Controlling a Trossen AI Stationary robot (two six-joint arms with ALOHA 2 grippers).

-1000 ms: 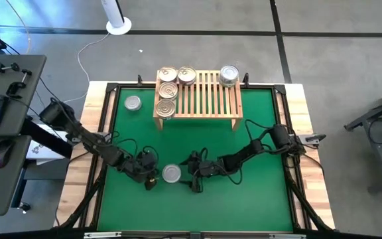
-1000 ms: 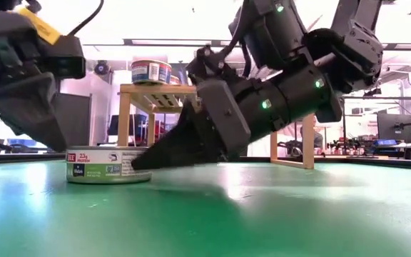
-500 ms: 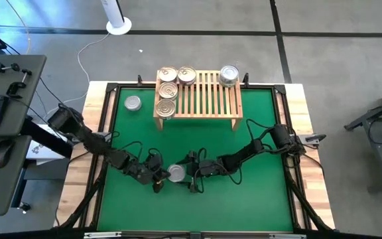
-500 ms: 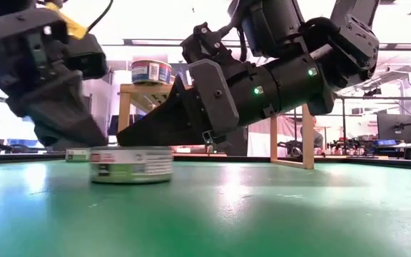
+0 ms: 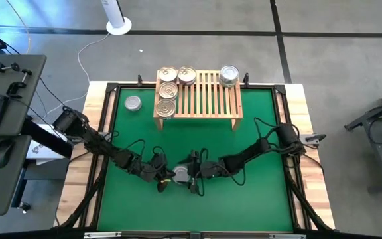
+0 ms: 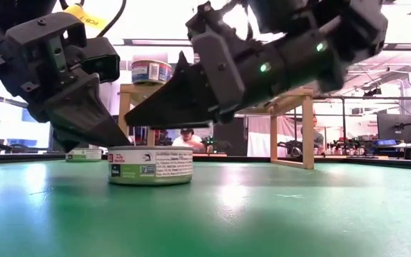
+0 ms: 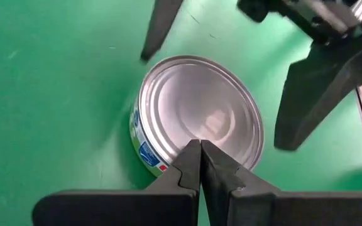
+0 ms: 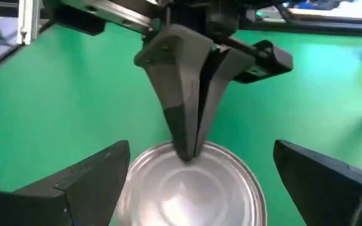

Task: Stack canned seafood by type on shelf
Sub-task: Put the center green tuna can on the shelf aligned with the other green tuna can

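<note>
A short tin with a plain silver top [image 5: 180,174] stands flat on the green mat, also seen in the low view [image 6: 150,165]. My left gripper [image 5: 165,179] is shut, with its tips at the tin's left side. My right gripper [image 8: 197,182] is open and comes from the right; its fingers [image 7: 313,94] stand on either side of the tin and, in the low view, a little above it [image 6: 163,107], touching nothing. The light-wood shelf [image 5: 207,96] stands at the far edge of the mat. It carries several gold-topped tins [image 5: 167,90] and one silver-topped tin [image 5: 229,74]. My left gripper meets the tin with its shut fingertips [image 7: 200,150] at the top rim on the tin's left side [image 7: 168,164]. It slants down at the tin from the table's left [image 6: 116,139]. The tin stands upright with its base on the mat.
Another silver-topped tin [image 5: 132,103] stands on the mat left of the shelf, visible behind in the low view [image 6: 84,154]. The mat's raised black frame [image 5: 108,119] borders the work area. Both arms' cables trail over the mat's near half.
My shut left gripper has moved toward the table's right and slid the tin that way along the mat, upright all the while. My right gripper has risen from mat level until its open fingers stand above the tin.
</note>
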